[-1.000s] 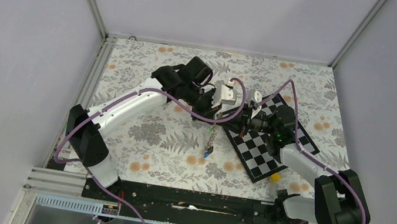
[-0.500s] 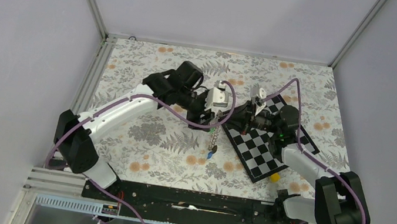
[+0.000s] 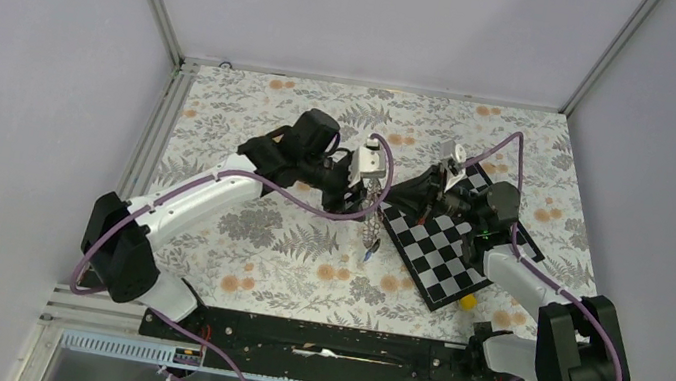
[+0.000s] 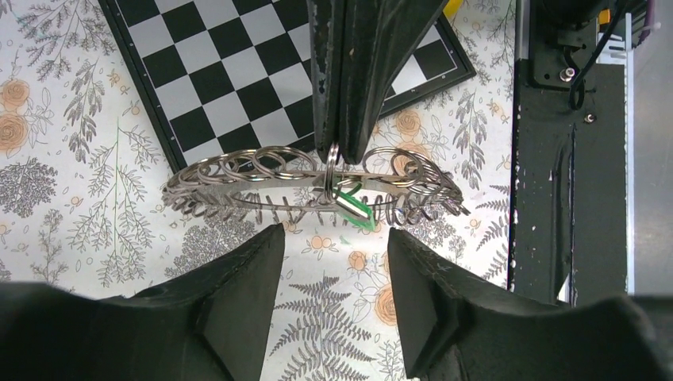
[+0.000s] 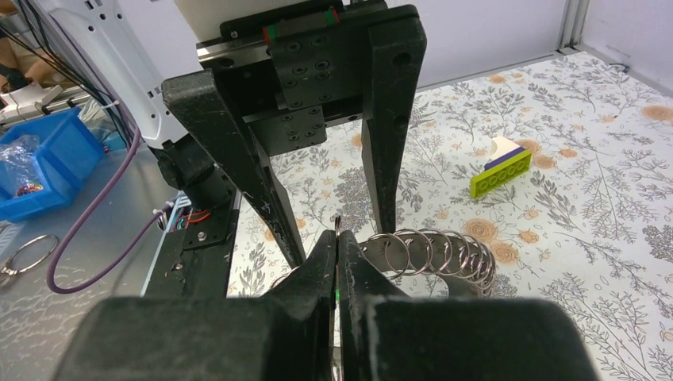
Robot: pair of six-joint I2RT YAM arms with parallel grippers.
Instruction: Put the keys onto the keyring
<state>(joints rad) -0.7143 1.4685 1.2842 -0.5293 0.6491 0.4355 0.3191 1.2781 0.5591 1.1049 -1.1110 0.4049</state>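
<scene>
Both right gripper fingers pinch a coiled silver-grey metal keyring, perhaps carrying a bright green key. The left gripper is open.

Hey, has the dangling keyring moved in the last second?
Yes. The keyring has shifted right, closer to the checkerboard and its left corner, in the top view.

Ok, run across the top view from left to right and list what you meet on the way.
The left arm's shoulder → dangling keyring → checkerboard → right arm's shoulder.
</scene>
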